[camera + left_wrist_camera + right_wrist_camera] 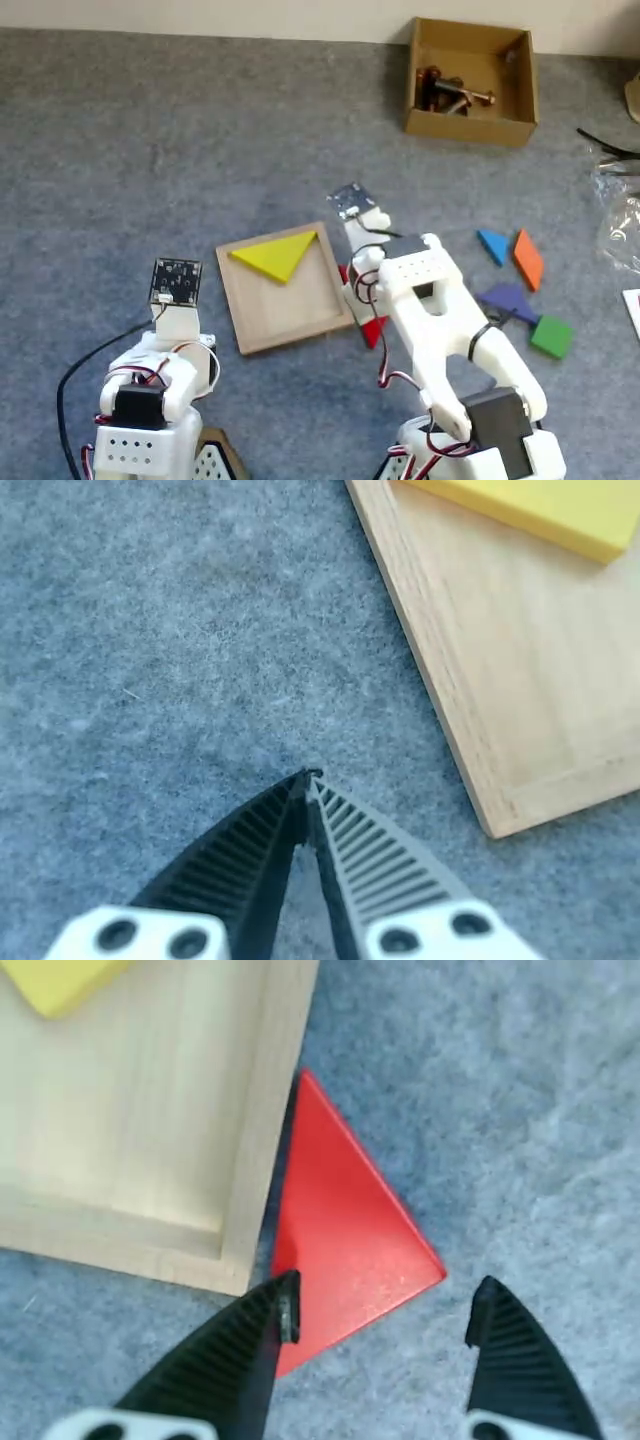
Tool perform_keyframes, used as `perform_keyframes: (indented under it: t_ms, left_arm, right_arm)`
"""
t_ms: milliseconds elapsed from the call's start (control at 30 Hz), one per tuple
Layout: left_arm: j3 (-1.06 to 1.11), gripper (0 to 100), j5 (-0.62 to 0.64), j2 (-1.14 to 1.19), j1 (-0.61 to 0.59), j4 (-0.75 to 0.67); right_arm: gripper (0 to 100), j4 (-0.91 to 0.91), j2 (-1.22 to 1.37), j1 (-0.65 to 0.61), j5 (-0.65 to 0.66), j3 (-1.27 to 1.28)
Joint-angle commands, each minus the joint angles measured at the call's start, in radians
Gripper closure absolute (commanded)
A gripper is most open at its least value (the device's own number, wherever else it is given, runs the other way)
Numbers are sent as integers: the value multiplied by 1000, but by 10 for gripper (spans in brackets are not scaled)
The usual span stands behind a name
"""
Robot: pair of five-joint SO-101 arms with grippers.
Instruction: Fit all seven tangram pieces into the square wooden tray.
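Two grippers showed: my left gripper (305,780) sat pinched together over carpet (150,630) beside the wooden tray (285,310), which held a flat yellow triangle (277,254) against its far edge. My right gripper (388,1295) hung spread apart over a red triangle (340,1230) lying just outside the tray's right edge.

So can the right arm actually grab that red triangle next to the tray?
Probably yes. The right gripper hangs open right over the red triangle, nothing on top of it. The tray rim runs close along one edge and might crowd a finger.
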Motion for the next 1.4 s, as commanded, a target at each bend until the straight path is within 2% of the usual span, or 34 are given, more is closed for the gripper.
perform_keyframes:
  t_ms: [0, 333, 1167, 1367]
  left_arm:
    - [19, 995, 8, -7, 15, -2]
    - [19, 995, 8, -7, 15, -2]
    - [19, 995, 8, -7, 15, -2]
    - [19, 995, 8, -7, 15, -2]
  right_arm:
    - [739, -15, -51, -47, 11, 27]
    - [738, -114, -50, -51, 11, 120]
    - [738, -108, -59, -48, 48, 71]
    - [688, -117, -59, 24, 52, 70]
